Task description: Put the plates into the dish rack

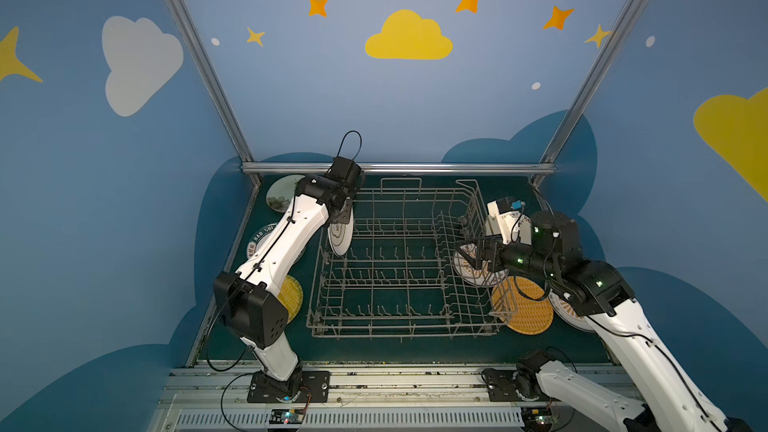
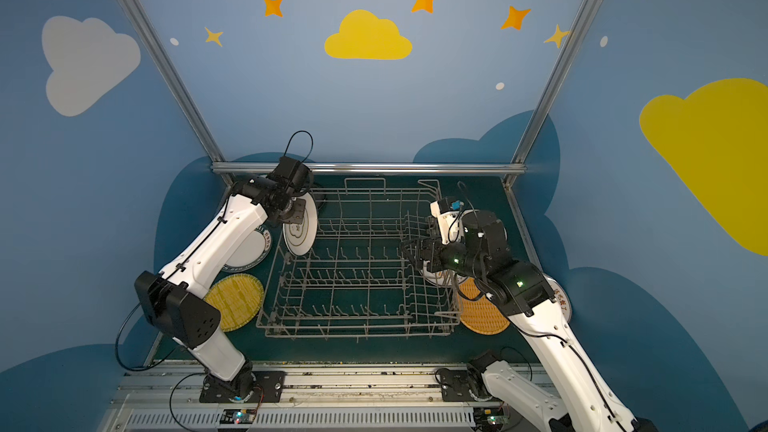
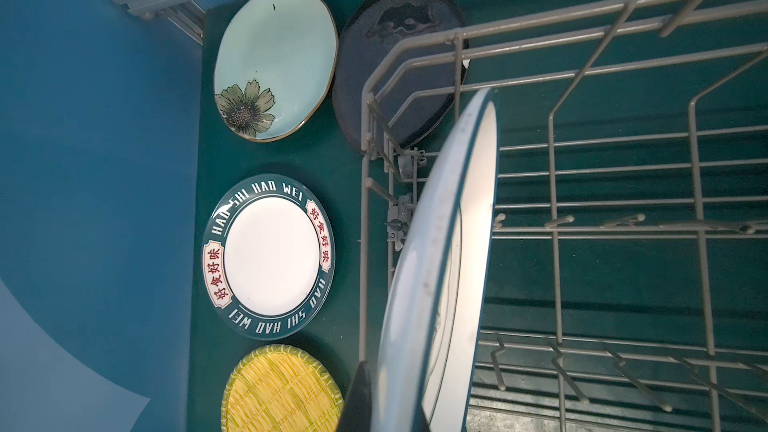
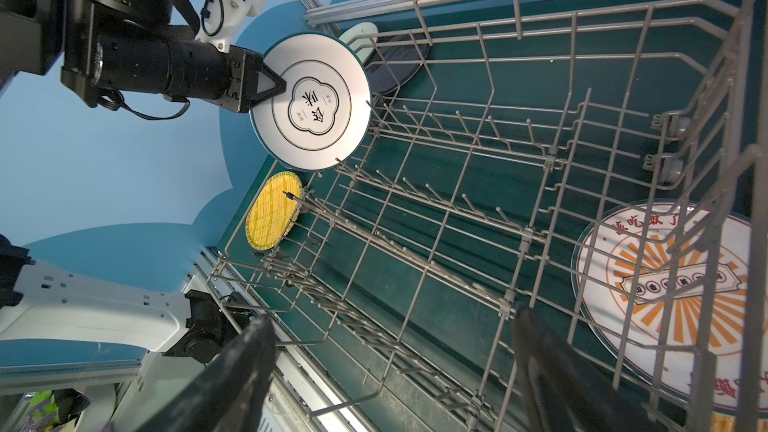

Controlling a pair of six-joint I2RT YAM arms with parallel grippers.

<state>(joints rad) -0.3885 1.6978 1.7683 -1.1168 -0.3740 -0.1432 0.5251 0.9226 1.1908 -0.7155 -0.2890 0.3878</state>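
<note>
Left jaws are clamped on the rim of a white dark-rimmed plate (image 1: 340,236), held on edge over the far-left corner of the dish rack (image 1: 395,328). Right jaws stand apart with nothing between them, hovering at the rack's right wall.

Both top views show no plate in the rack yet. On the counter (image 1: 374,351) left of it I count a pale green floral plate (image 1: 280,197), a lettered-rim plate (image 1: 255,243) and a yellow woven plate (image 1: 293,299). Right of it lie a second woven plate (image 1: 525,305), a sunburst plate (image 1: 467,276) against the rack wall and another sunburst plate (image 1: 569,317) under my right arm. A white sliver behind the right wrist may be a third; I cannot tell.

My left wrist view adds a black plate (image 3: 399,64) at the far left, partly behind the rack's corner. That makes four flat on the left and one in my grip.

My right wrist view shows the gripped plate upright, its lower edge close above the far row of tines (image 4: 457,122); I cannot tell whether it touches them. I would keep it upright, line its edge with a gap between two tines and ease down until the wires bear it. Only then would I part the jaws. The rim could catch the left wall.
</note>
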